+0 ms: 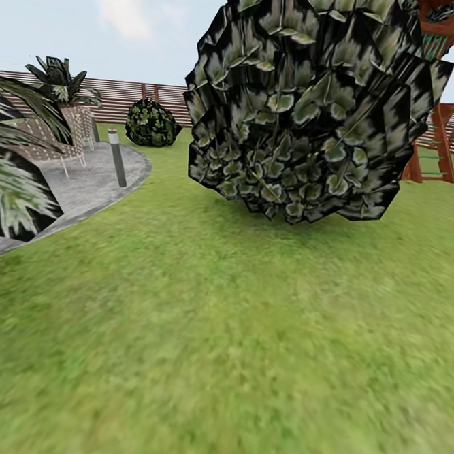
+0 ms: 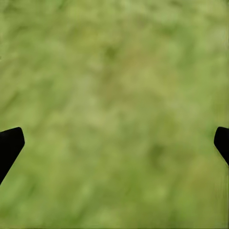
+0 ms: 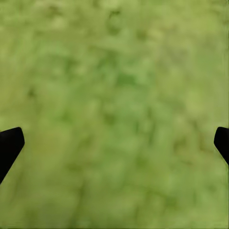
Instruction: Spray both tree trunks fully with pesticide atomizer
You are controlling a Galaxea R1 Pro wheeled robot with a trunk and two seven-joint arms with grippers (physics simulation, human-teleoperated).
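A big dark leafy bush [image 1: 312, 104] fills the upper centre of the head view, on the garden lawn [image 1: 232, 337]. The left gripper [image 2: 114, 143] and right gripper [image 3: 114, 143] each hang over bare grass, jaws spread wide with nothing between them

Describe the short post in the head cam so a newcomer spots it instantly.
Start at the grey paved patio on the lawn's left side. Near its curved edge stands the post, a slim dark upright with a pale cap. Unlike the round bush behind it by the fence, it is thin, straight and leafless.
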